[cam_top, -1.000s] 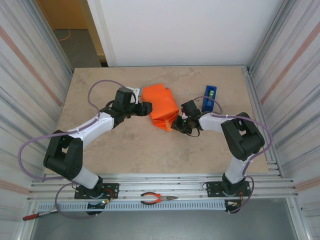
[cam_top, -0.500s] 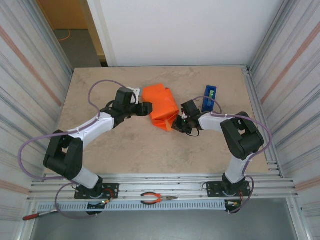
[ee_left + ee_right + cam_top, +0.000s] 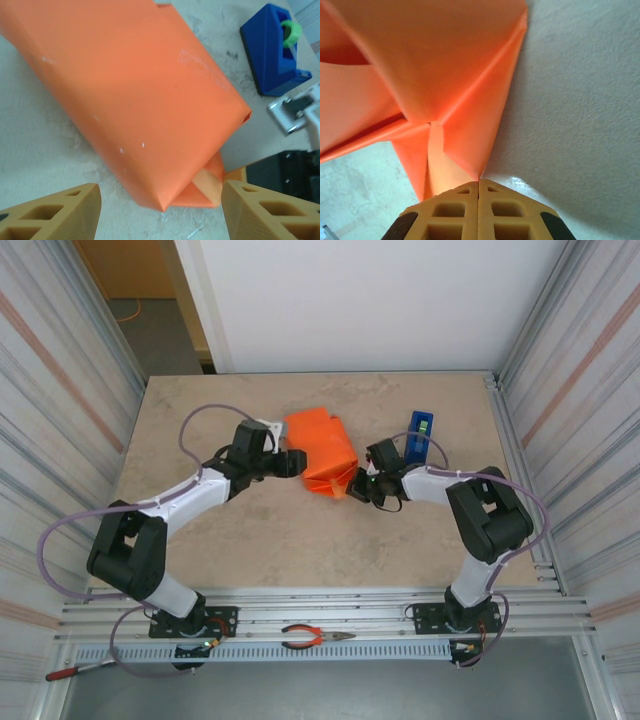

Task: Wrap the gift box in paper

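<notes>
Right end effector (image 3: 479, 184) newly pinched onto paper (image 3: 435, 55)

Gift box (image 3: 318, 440): compact orange block, mid-table, sheathed in paper (image 3: 150, 100); end flaps creased into triangles.

The left gripper (image 3: 292, 464) is sliding slightly downward in the top view, nearing the thin bright orange paper sheet (image 3: 322, 445) folded into a block. Meanwhile the right gripper (image 3: 479, 186) is squeezing fully together, apparently pinching that sheet's pointed corner flap.
</notes>
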